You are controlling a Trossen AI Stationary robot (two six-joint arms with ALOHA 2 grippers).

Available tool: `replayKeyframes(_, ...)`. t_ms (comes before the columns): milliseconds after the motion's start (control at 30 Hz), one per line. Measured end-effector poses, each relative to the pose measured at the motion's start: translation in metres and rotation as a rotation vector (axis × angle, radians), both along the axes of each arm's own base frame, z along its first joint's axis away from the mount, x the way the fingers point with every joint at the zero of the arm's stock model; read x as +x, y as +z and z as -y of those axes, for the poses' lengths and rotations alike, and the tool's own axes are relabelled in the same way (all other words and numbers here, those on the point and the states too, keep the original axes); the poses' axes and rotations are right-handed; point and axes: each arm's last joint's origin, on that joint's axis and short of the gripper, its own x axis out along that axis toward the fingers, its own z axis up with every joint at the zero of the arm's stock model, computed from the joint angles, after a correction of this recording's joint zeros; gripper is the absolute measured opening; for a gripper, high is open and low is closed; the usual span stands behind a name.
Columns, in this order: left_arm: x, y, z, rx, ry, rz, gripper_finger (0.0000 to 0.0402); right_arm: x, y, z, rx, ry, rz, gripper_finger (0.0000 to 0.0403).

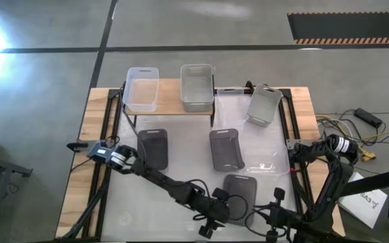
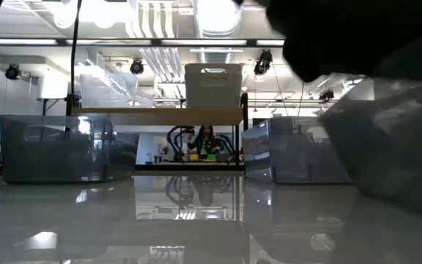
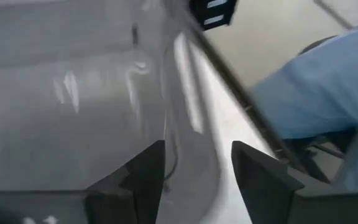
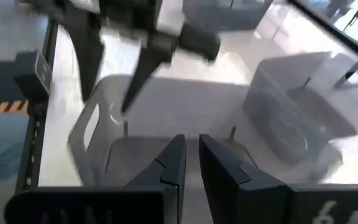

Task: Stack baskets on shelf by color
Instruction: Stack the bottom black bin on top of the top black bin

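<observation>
Shelf [image 1: 170,101]: rectangular light wooden board on thin black legs, set at the table's far side, bearing a translucent clear bin [image 1: 142,88] and a light grey bin [image 1: 196,86]. Dark grey bin [image 1: 240,194], rounded corners, glossy plastic, was sited at the near edge, its wall straddled by the left gripper [image 3: 194,168], fingers spread. Right gripper [image 4: 191,163] was recorded nearly pressed together over its rim.

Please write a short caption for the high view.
Two baskets sit on the shelf; both pincers work at the nearest dark basket.
</observation>
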Motion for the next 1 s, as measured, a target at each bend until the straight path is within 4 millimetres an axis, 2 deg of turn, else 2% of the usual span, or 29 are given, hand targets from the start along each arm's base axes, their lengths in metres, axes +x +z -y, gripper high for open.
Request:
replayKeyframes(100,0.000,-0.007,-0.002,0.018,0.039,0.025,0.0151,0.001,0.002,0.000,-0.007,-0.001,0.033,0.0038)
replayKeyframes(267,0.003,-0.003,-0.001,-0.031,0.070,0.060,0.0114,0.001,0.002,0.000,-0.007,-0.001,0.036,0.0038)
replayKeyframes(467,0.001,-0.006,0.000,-0.064,0.105,0.020,0.0017,0.001,0.002,-0.001,-0.003,-0.002,0.037,0.0038)
replayKeyframes(633,-0.008,-0.001,0.009,-0.039,0.086,-0.019,0.0005,-0.003,0.010,-0.007,0.013,0.023,0.035,0.0038)
replayKeyframes(733,-0.021,0.014,0.016,0.003,0.089,-0.045,0.0001,-0.007,0.021,-0.016,0.008,0.073,0.037,0.0038)
replayKeyframes(1000,-0.072,0.094,0.024,0.088,0.185,0.029,0.0000,-0.021,0.042,-0.031,-0.050,0.168,0.133,0.0038)
